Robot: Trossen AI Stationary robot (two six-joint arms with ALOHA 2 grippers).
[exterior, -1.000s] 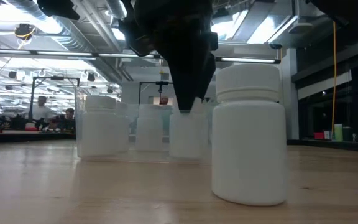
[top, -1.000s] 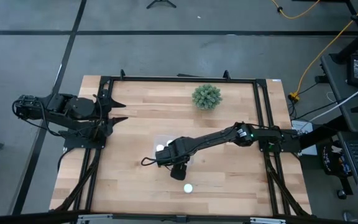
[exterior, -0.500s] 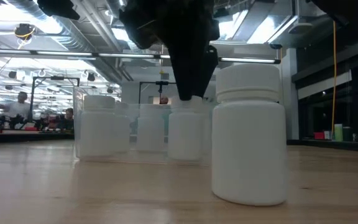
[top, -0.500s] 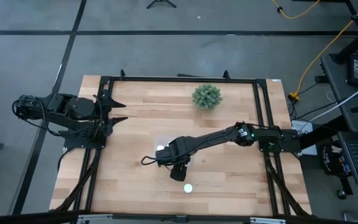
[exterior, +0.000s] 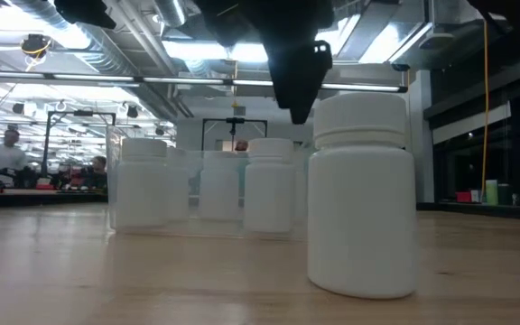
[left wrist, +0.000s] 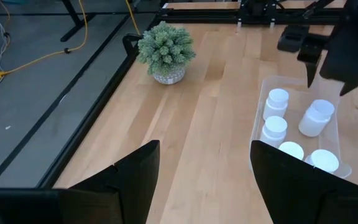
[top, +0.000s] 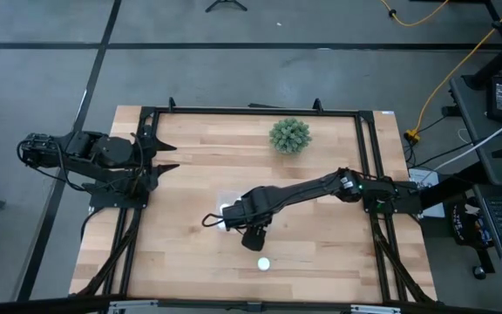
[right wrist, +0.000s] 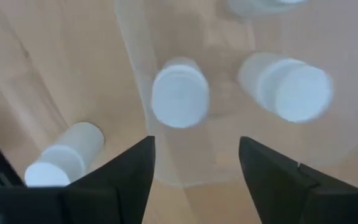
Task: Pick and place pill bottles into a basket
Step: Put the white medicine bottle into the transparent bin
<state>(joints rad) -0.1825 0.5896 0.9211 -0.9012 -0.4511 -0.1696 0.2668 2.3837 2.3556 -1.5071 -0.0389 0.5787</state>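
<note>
1. The clear basket [left wrist: 261, 106] stands near the middle of the wooden table [top: 190, 157]. In the left wrist view five white pill bottles show inside it, and all of them stand straight.

2. One last pill bottle [top: 264, 263] stands alone on the table outside the basket, on the side toward the front edge. In the low view it is the big near bottle [exterior: 361, 194], upright, so its long axis is vertical and its cap faces up.

3. The right gripper [right wrist: 194, 155] hangs above the basket's near edge. Its two fingers [right wrist: 120, 171] are apart and nothing is between them; under them I see bottles that already stand in the basket, and off to one side the lone bottle outside it.

4. The relation that matters: the lone bottle lies from the right gripper toward the front edge of the table, near it but not touching, with the basket wall between them.

5. My judgement: the right arm is much nearer to this bottle, so it should take it, coming down from above with the fingers on both sides of the cap.

6. The left gripper [left wrist: 201, 177] waits at the left edge of the table, well apart from all bottles, its fingers open and empty. The green spiky plant [top: 289, 136] at the far side is out of the way.
</note>
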